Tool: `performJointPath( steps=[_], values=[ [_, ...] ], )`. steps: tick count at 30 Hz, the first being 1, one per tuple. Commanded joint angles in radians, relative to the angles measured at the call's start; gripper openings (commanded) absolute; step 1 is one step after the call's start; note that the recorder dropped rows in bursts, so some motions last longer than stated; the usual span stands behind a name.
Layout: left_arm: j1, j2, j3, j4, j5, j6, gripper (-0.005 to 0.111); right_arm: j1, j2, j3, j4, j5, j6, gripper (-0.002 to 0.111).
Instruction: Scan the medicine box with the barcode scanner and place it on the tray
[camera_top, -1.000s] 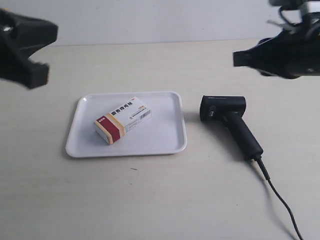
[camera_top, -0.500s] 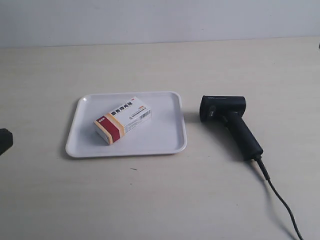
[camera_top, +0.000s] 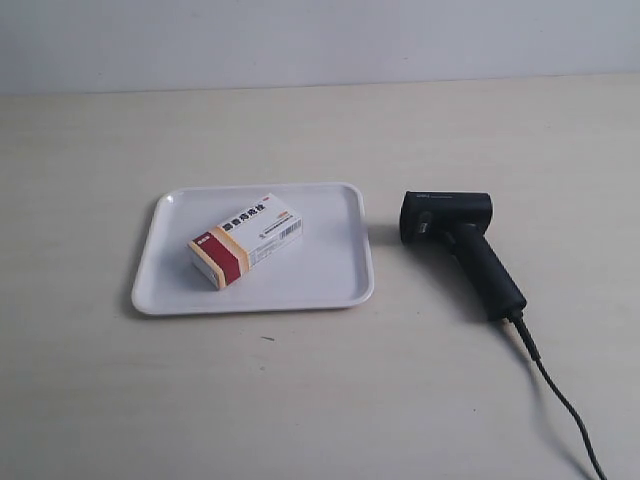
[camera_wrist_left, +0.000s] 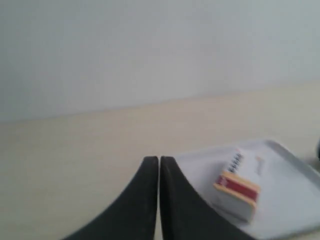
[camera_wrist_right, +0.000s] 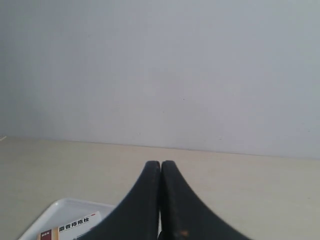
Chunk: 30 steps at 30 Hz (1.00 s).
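Observation:
The medicine box (camera_top: 246, 240) lies flat on the white tray (camera_top: 330, 285), its red and tan striped end toward the front left. It also shows in the left wrist view as the medicine box (camera_wrist_left: 239, 189) on the tray (camera_wrist_left: 295, 200), and partly in the right wrist view as the medicine box (camera_wrist_right: 67, 226) on the tray (camera_wrist_right: 55, 212). The black barcode scanner (camera_top: 462, 246) lies on the table to the right of the tray. My left gripper (camera_wrist_left: 159, 160) is shut with nothing in it. My right gripper (camera_wrist_right: 160, 164) is shut and holds nothing. Neither arm appears in the exterior view.
The scanner's black cable (camera_top: 560, 400) trails to the front right edge of the exterior view. A pale wall (camera_top: 320, 40) rises behind the beige table (camera_top: 300, 400).
Both arms have pulled out of the exterior view: they were at its upper corners a second ago, and a last dark tip at the left edge has gone too. Box, tray and scanner have not moved.

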<state>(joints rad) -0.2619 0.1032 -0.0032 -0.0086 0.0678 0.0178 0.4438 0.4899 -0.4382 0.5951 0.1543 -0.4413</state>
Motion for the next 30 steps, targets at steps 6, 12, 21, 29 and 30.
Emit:
performJointPath(
  steps=[6,12,21,29,30],
  values=[
    [0.273,-0.103,0.003,-0.004,0.157,-0.046,0.004,-0.002,-0.005,0.005,0.0,0.0,-0.004,0.0],
    [0.273,-0.103,0.003,-0.001,0.184,-0.018,0.004,-0.002,-0.005,0.005,0.0,0.0,-0.002,0.0],
    [0.272,-0.103,0.003,-0.001,0.187,-0.004,0.004,-0.002,-0.005,0.005,0.0,0.0,-0.002,0.0],
    [0.272,-0.103,0.003,-0.001,0.187,-0.004,0.004,-0.002,-0.005,0.005,0.0,0.0,-0.002,0.0],
    [0.272,-0.103,0.003,-0.001,0.187,-0.004,0.004,-0.002,-0.005,0.005,0.0,0.0,-0.002,0.0]
  ],
)
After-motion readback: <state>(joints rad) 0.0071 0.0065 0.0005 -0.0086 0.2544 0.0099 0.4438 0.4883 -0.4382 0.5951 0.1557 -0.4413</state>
